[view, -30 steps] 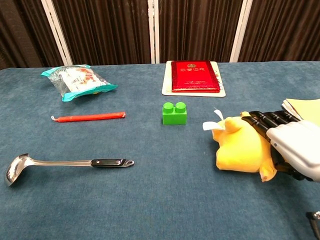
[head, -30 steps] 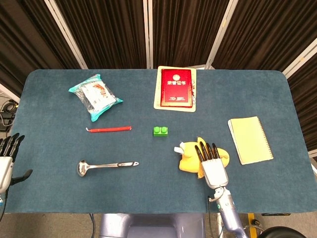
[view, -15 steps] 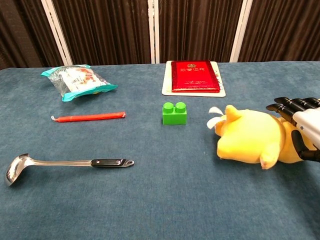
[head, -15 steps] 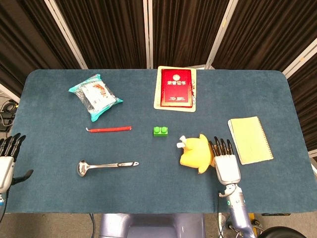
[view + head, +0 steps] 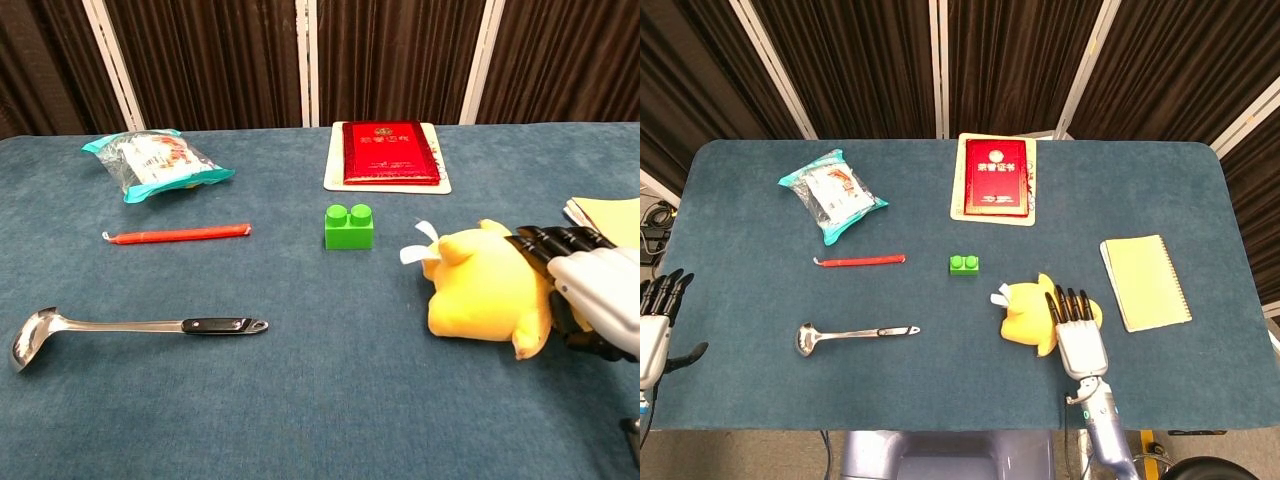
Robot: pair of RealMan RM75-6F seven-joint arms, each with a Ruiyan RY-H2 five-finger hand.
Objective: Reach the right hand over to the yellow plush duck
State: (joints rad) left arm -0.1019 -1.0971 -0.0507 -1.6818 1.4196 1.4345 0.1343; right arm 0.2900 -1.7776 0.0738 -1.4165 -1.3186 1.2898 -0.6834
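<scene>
The yellow plush duck (image 5: 1023, 315) lies on the blue table right of centre, its white tag pointing left. My right hand (image 5: 1077, 335) comes in from the near edge, fingers stretched forward and lying over the duck's right side. In the chest view the duck (image 5: 480, 290) shows at the right, and the right hand (image 5: 592, 292) touches its right end without closing around it. At the far left edge my left hand (image 5: 655, 322) hovers with fingers apart, holding nothing.
A green block (image 5: 963, 264) sits just left of and behind the duck. A yellow notebook (image 5: 1145, 282) lies to the right, a red booklet (image 5: 995, 177) at the back. A ladle (image 5: 855, 333), red candle (image 5: 860, 260) and snack bag (image 5: 832, 195) occupy the left half.
Half a second ago the right hand stood just right of the duck; it has moved left and its fingers lie on the duck again. The duck shifted slightly. The left hand stayed put.
</scene>
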